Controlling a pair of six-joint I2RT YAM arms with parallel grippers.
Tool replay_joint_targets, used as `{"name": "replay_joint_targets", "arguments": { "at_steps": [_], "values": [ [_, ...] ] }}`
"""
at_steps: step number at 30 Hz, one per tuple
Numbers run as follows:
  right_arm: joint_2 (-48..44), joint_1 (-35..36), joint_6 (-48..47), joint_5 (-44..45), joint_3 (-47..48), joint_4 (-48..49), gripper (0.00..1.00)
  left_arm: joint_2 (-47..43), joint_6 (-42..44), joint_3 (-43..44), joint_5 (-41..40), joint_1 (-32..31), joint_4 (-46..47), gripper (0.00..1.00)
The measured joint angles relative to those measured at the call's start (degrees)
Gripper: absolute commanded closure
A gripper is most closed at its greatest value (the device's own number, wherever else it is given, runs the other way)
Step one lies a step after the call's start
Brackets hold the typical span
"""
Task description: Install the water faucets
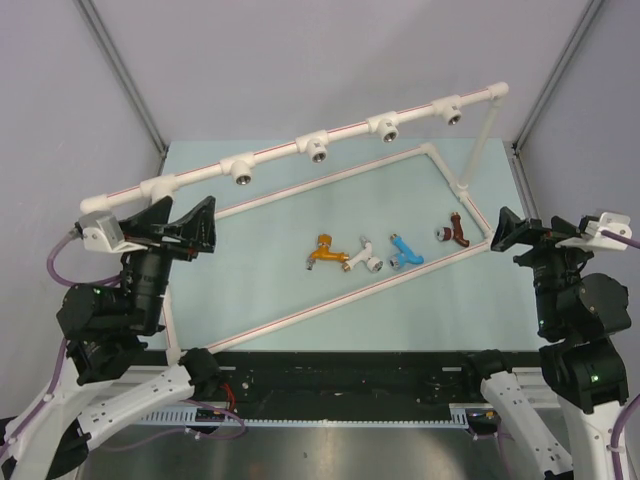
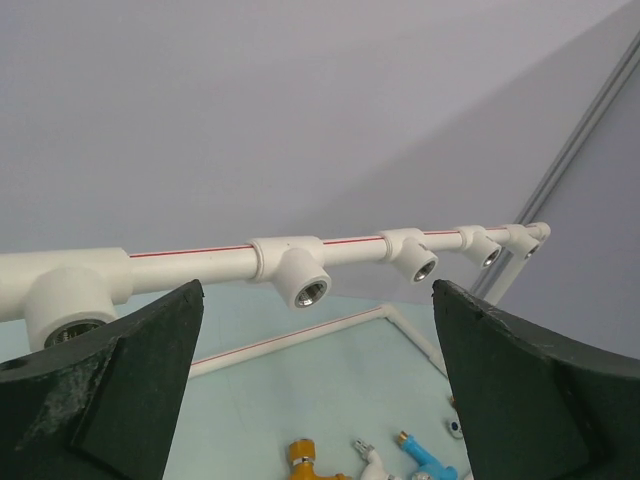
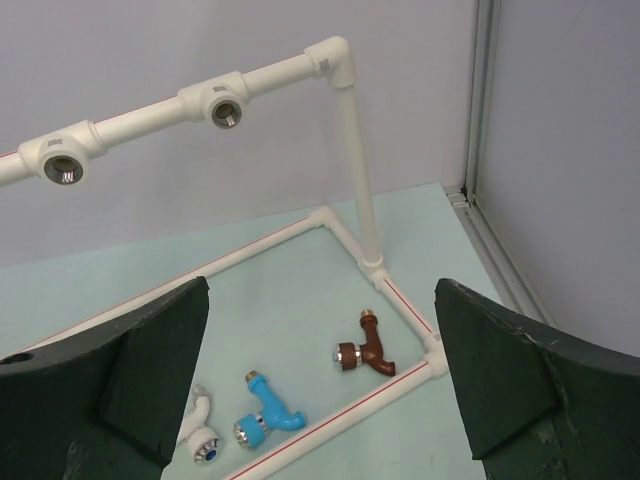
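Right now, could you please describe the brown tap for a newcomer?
Look inside the white pipe frame on the table, where four taps lie in a row. The brown tap is rightmost, next to the blue tap, and the only dark one.

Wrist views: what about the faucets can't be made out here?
- Left wrist: orange faucet, white faucet and blue faucet are cut off by the bottom edge; only parts of them show.
- Right wrist: white faucet is half hidden behind a finger of the right tool; orange faucet does not show at all.
- Left wrist: nearest socket is partly covered by a finger of the left tool.
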Motion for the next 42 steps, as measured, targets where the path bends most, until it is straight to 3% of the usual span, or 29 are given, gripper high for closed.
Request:
{"name": "replay_joint_targets", "arguments": {
  "at_steps": [6,18,26,30,42],
  "values": [
    [1.4,0.0,1.7,-1.6,-0.5,1.0,0.00,1.5,0.7,0.0,0.4,0.0,-0.5,0.00],
    [18.8,1.4,5.1,-21.5,-1.0,1.7,0.00,10.7,-6.0,-1.6,9.2,0.0,-3.5,0.00],
    [37.8,19.0,3.3,-22.1,-1.3,2.6,0.02,14.5,-18.9,-9.6,18.9,0.0,-10.1,0.00],
    [47.8,26.6,1.9,-21.8,-1.6,4.6,0.09,15.0,-22.9,-13.2,22.5,0.0,-12.3,0.00],
    [72.8,31.3,5.9,-20.8,0.3,19.5,0.28,14.7,-26.4,-14.9,25.5,0.0,-17.1,0.00]
  ]
}}
